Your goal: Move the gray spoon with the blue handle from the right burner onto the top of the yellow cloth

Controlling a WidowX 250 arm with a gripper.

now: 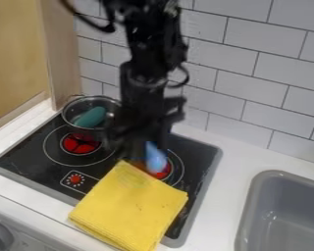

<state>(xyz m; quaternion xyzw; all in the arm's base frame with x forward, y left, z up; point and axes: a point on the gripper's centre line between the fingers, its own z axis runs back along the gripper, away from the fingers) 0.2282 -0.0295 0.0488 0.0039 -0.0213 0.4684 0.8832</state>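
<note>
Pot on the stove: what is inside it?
A teal item lies in the pot. What is beneath it is covered, and the arm hides part of the rim.

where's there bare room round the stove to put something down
The widest bare patch is the white counter between the stove's right edge and the sink. A smaller one is the glass left of the pot's burner. It's crowded mid-stove: the gripper, blue object and yellow cloth bunch together, with the pot behind left.
</note>
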